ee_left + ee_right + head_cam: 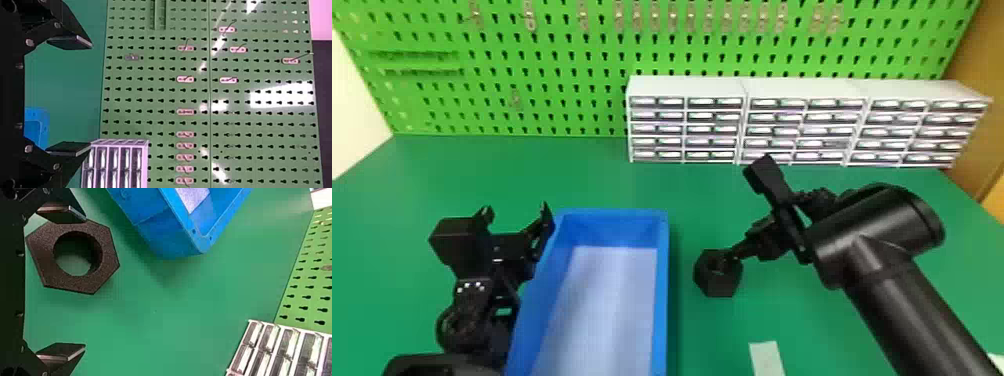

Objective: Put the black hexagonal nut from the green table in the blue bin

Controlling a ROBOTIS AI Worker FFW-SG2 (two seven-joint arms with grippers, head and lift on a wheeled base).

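Right of the blue bin (659, 300), the black hexagonal nut (719, 286) lies on the green table with its round hole upward. My right gripper (766, 239) is over the nut's far right side. In the right wrist view, that gripper (84, 284) is open, its upper finger overlapping one edge of the nut (109, 258) and its lower finger well apart from it. My left gripper (517, 220) is beside the bin's left wall; the left wrist view has this gripper (91, 95) open with nothing between its fingers.
White drawer cabinets (802, 90) stand at the table's back right, against a green pegboard (497, 115). A pale strip (767, 357) lies on the table nearer than the nut. The bin's tall walls rise between the two arms.
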